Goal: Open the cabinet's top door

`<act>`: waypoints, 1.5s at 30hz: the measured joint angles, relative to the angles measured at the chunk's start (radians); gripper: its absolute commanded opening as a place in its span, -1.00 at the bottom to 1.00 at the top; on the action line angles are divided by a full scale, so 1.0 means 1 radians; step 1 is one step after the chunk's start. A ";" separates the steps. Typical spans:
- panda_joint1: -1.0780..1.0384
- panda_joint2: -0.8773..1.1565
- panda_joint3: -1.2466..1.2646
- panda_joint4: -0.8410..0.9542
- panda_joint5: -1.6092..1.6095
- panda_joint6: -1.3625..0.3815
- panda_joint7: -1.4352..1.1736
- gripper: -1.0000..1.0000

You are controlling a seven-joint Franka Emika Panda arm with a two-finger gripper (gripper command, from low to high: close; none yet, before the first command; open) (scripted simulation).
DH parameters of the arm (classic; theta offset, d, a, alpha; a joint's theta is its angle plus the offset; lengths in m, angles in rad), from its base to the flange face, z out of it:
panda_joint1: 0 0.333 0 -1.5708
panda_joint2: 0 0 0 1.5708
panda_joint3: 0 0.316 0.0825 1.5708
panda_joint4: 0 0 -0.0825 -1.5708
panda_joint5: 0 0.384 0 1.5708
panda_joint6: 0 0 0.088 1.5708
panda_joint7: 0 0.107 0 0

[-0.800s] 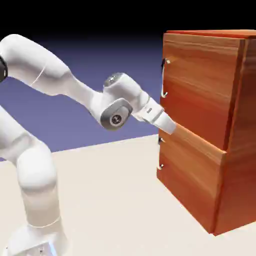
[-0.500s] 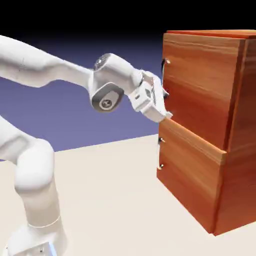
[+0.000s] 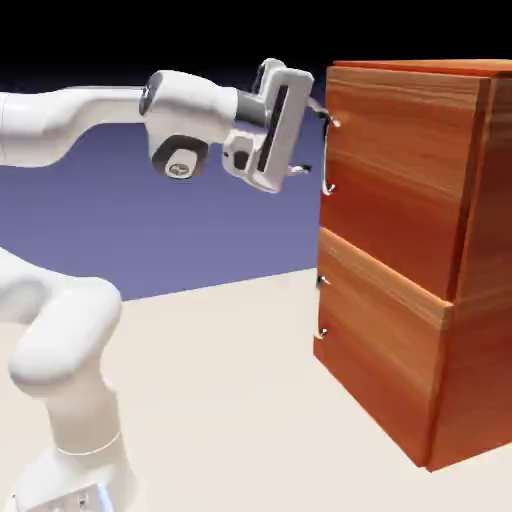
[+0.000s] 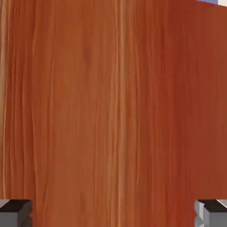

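The pale tabletop point(image 3: 220, 400) spreads over the lower part of the exterior view, before a blue-violet backdrop point(image 3: 200, 230) which becomes black at the top of the frame. On it stands the cabinet point(image 3: 490, 250), tall and boxy, of reddish-brown wood grain, filling most of the right side of the frame. The white arm point(image 3: 85, 325) rises from the lower left corner; its upper part passes the upper left edge and reaches toward the right, almost level. The top door point(image 3: 395, 170) is in the upper right of the frame, the larger of the two front panels, and it lies closed, flush with the cabinet. Below it, in the lower right of the frame, is the lower panel point(image 3: 385, 350), also closed. The gripper point(image 3: 312, 139) is at the upper middle, just to the left of the top door, and it is wide open, with one finger above the other. The thin silver handle point(image 3: 326, 160) of the top door stands upright near the left edge of this panel. The upper finger is very near the top end of this handle, but it may be touching or may be slightly apart; from here I cannot tell. The lower handle point(image 3: 321, 333) is smaller, near the left edge of its panel. In the hand view, wood grain fills almost all the frame, and the two grey finger tips point(image 4: 15, 213) are far apart at the lower left and lower right corners, with only wood seen between them.
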 measured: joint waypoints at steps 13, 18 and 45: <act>-0.258 -0.221 0.299 0.104 0.565 -0.054 0.537 0.00; -0.358 -0.306 0.413 0.144 0.783 -0.075 0.744 0.00; -0.421 -0.577 0.418 -0.071 1.232 -0.574 0.888 -1.00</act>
